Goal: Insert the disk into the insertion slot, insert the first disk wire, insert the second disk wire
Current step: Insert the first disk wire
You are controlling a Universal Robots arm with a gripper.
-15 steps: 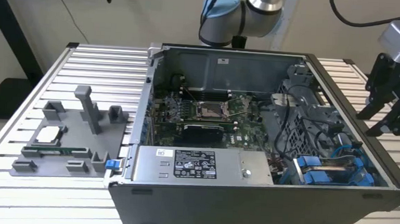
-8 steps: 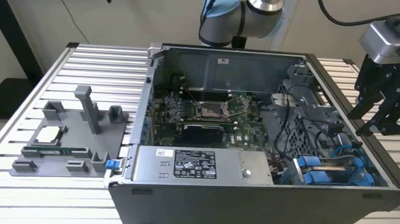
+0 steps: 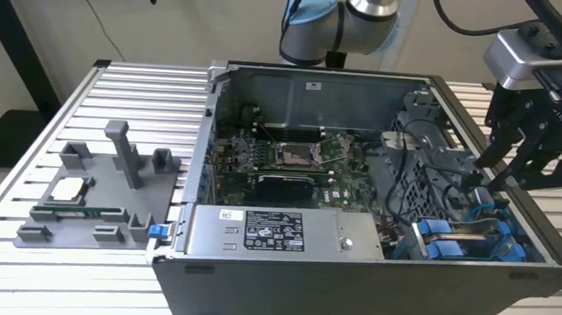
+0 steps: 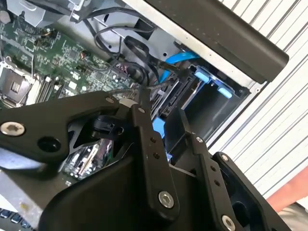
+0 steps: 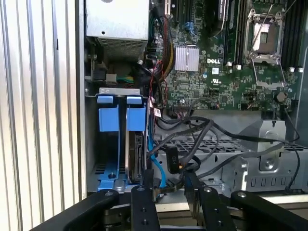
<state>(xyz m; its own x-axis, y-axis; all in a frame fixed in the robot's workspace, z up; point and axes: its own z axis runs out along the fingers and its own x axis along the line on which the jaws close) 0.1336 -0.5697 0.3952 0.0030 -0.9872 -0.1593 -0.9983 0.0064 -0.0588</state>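
In the first wrist view the gripper hangs with jaws parted and empty near the disk, which seems seated edge-on in the insertion slot.

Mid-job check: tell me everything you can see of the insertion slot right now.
The insertion slot is a grey metal bay in the case corner, beside the power-supply box. Two bright blue plastic latch pieces sit side by side at one end. One compartment looks open, with a blue piece deep inside; the other holds a dark slab edge-on, probably the disk. A blue cable runs alongside. The open pincer hovers near, not touching.
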